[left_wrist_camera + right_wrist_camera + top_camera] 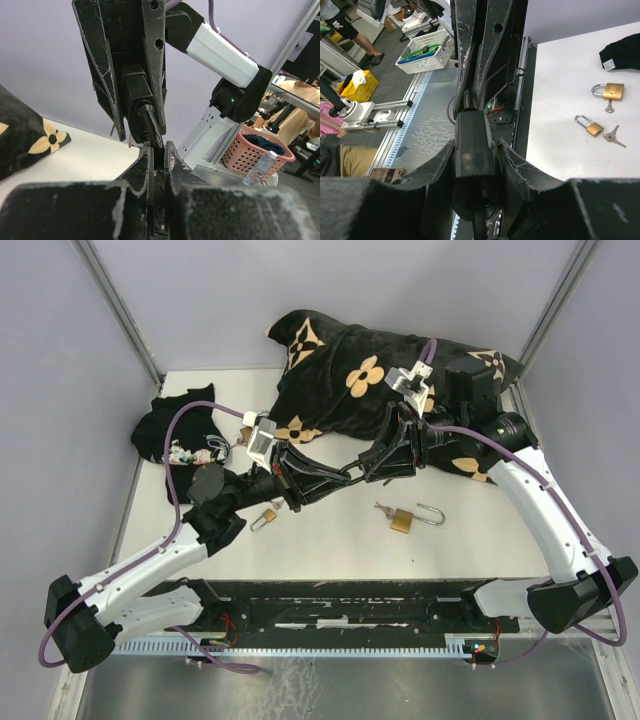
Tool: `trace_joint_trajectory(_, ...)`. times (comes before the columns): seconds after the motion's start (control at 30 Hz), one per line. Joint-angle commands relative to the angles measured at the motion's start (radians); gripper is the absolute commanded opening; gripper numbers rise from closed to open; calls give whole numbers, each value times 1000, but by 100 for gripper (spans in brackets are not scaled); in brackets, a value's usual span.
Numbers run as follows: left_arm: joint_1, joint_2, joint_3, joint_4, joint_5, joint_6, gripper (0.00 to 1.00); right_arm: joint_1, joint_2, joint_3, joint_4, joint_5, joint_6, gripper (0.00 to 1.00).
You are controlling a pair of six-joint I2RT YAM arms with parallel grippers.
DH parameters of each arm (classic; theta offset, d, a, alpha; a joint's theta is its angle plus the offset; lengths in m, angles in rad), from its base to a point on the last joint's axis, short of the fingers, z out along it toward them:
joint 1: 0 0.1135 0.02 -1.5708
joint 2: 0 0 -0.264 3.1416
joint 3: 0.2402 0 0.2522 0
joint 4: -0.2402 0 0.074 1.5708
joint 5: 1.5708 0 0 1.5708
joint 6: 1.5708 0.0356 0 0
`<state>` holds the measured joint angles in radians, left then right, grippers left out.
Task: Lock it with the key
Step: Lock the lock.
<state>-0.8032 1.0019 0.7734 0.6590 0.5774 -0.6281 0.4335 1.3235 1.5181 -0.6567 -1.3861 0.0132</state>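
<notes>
Padlock (472,155), a black blocky one, is hanging in mid-air above the middle of the table (330,550), pinned between the two arms where they are meeting tip to tip. The right claw (476,145) is standing partly open around it, its two fingers (512,160) pressing against opposite sides of the black body and carrying it. A slim dark stem, which is the shackle (151,125), is sticking out of the end of the body and running straight into the left claw (157,150). That claw is pinched almost fully together on the stem, with only a thin slit showing between its scuffed fingers (142,165). How deep the stem is sitting in the body cannot be told.

Below the meeting point, a brass padlock (401,521) is lying on the table with a small bunch of keys (383,508) just beside it. A second, smaller brass padlock (267,516) is lying near the left arm's forearm. A black blanket with tan flowers (380,370) is bunching up at the far side of the table, behind the right arm, and a black cloth (170,430) is lying at the far left.
</notes>
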Motion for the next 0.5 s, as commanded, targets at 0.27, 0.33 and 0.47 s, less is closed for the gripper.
trace_joint_trajectory(0.27, -89, 102, -2, 140, -177, -8, 3, 88, 15, -70, 202, 67, 86, 2)
trace_joint_trajectory(0.33, -109, 111, -6, 96, -207, 16, 3, 87, 18, -52, 204, 78, 96, 2)
trace_joint_trajectory(0.47, -144, 134, -39, 77, -297, 41, 3, 88, 25, -70, 289, 74, 179, 2)
